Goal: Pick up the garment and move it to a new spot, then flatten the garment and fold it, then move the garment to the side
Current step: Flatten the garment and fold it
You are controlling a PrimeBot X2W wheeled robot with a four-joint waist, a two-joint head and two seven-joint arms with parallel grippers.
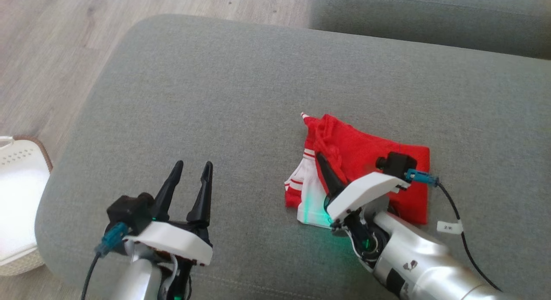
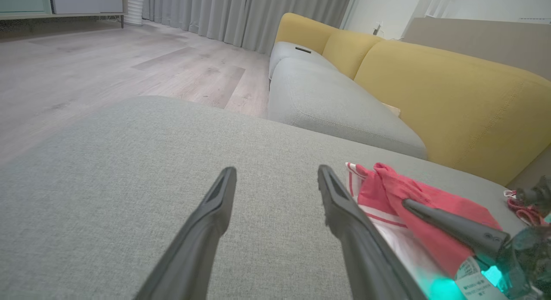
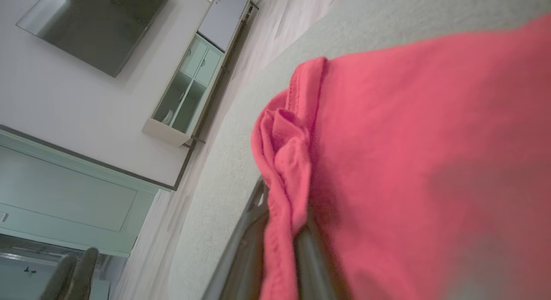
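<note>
The right gripper is pressed together on a bunched red fold of the garment; the right wrist view shows the cloth caught between its two dark fingers. The left gripper hangs spread and holds nothing, over bare cushion to the left of the garment and apart from it. The garment lies on the grey cushion, right of centre and toward the near edge. Its red body lies roughly flat, with a white, red-striped part tucked at its near-left side and a rumpled ridge along the left. It looks light, thin and limp, so it will likely sag and drag from a single pinch and crease wherever it bunches. Hems and corners seem the best places to hold, one per gripper, to keep it spread. By count: two garments, two grippers, one white perforated basket on the floor at the far left, and a second grey cushion beyond.
</note>
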